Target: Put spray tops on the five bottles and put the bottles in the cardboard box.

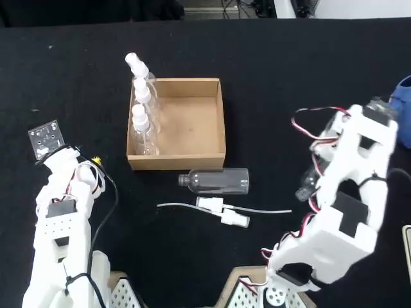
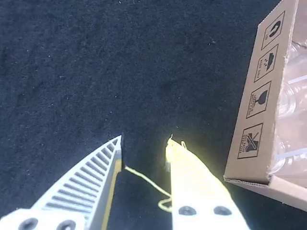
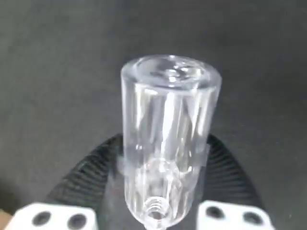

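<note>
Right wrist view: right gripper (image 3: 165, 160) clamped on clear plastic bottle (image 3: 168, 115) w/o top. Jaws apart, left gripper (image 2: 144, 143) sits beside brown cardboard box (image 2: 249, 158) w/ 4 handling pictograms (image 2: 261, 91). 3 capped bottles (image 1: 142, 109) inside; 1 uncapped bottle (image 1: 218, 181), 2 white spray tops (image 1: 221, 212) mid black table (image 1: 289, 64).

I see three clear spray-topped bottles (image 1: 142, 119) lining the left wall of the brown cardboard box (image 1: 192, 125), leaving its right side free.

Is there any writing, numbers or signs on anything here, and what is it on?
No numbers can be read anywhere.
On the cardboard box: four square handling pictograms along its outer wall, with small words such as "KEEP DRY".
On the held bottle: clear plastic, no label.
</note>
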Controlling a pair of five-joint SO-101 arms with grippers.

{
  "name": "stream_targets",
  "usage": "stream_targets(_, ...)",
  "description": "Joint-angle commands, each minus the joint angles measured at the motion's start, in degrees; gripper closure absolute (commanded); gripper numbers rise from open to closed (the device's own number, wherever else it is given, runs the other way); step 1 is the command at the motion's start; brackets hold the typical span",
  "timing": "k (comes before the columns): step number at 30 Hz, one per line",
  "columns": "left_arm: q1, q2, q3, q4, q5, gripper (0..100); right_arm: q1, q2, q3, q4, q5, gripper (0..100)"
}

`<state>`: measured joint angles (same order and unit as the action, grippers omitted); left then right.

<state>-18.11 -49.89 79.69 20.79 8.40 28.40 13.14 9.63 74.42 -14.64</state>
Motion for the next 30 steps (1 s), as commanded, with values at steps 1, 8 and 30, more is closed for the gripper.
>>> stream_targets(1,0.5,-1.5,-0.4,-0.7,0.4,97,-3.2,-5.1,-1.9,2.5,10.2,78.1)
stream_targets(8,0.6,-1.5,-0.4,-0.7,0.4,97,-3.5,-6.9,-8.0,10.8,20.0,67.4)
stream_targets(30,0.5,-1.2,-0.4,-0.7,0.4,97,3.3,-6.9,-13.0,18.8,105.8,59.2)
